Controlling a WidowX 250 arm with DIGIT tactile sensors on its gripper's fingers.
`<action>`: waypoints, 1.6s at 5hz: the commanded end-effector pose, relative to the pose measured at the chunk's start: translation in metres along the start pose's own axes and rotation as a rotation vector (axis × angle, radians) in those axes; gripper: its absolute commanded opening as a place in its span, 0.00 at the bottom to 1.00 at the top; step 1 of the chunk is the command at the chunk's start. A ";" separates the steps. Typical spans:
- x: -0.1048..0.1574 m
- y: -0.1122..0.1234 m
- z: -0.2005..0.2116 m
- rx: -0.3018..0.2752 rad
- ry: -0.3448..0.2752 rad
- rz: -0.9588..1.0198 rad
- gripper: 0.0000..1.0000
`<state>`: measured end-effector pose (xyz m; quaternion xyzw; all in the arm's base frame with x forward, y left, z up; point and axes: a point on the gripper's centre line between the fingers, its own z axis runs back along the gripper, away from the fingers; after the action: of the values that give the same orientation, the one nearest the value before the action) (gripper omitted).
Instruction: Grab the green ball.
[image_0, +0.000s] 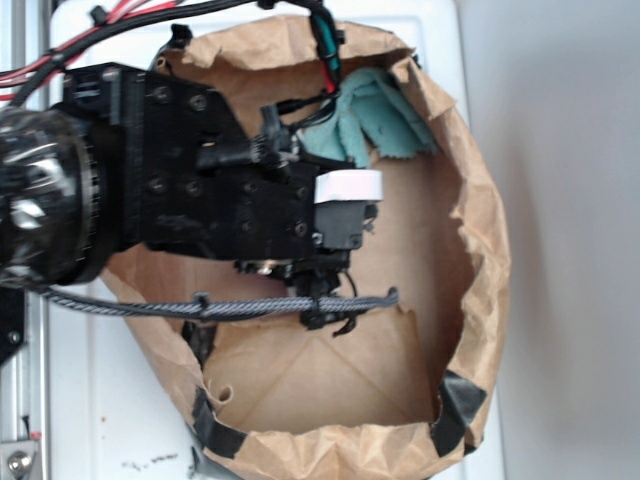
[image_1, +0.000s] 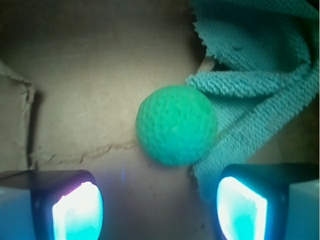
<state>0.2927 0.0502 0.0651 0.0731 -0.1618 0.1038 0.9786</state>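
The tool (image_1: 159, 205) is spread wide above the green ball (image_1: 177, 125). Centre the ball between the fingers, keeping the right finger off the touching cloth (image_1: 260, 85).

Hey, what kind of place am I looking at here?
Probably a robot test bench, not a home. A torn brown paper bag, taped at its corners, lies open on a white surface as a makeshift bin holding a green ball and teal cloth, with the open pincer above.
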 end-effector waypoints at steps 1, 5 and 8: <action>0.021 0.010 0.000 0.016 -0.071 0.036 1.00; 0.030 0.006 -0.014 0.061 -0.137 0.054 1.00; 0.026 0.010 -0.007 0.054 -0.106 0.082 0.00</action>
<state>0.3099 0.0602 0.0456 0.0978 -0.1818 0.1435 0.9679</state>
